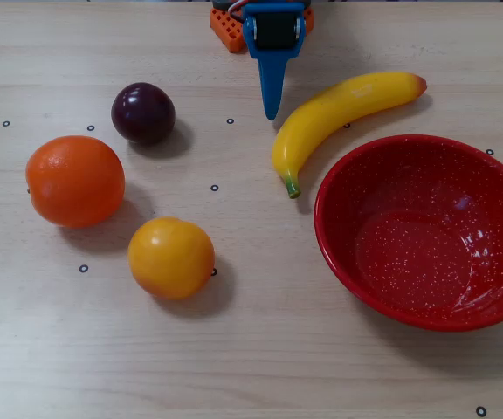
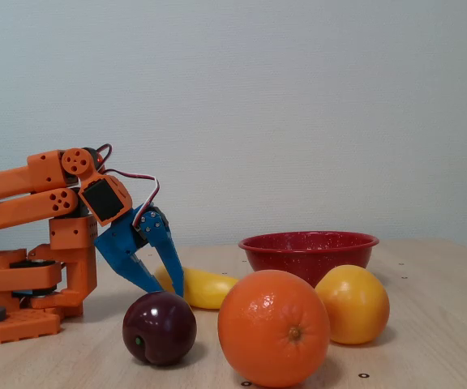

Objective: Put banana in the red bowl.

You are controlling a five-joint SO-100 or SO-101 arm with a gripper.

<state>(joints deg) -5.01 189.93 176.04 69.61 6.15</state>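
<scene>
The orange arm (image 2: 23, 190) is folded low over its base, and the blue gripper (image 2: 169, 289) is angled down toward the table (tips close above it). Its two fingers (image 1: 272, 87) are seen parted slightly, with nothing between them.

Orange printed arm (image 2: 31, 203) at left of frame, blue pointed tool (image 2: 169, 288), black servo, looping red-and-white wires.

Banana (image 1: 343, 113), glossy yellow, curved, is lying flat near the table's (image 1: 260, 358) far edge, green stem pointing inward. Red bowl (image 1: 426, 231), white-speckled, is sitting upright at the right edge, just beside it.
</scene>
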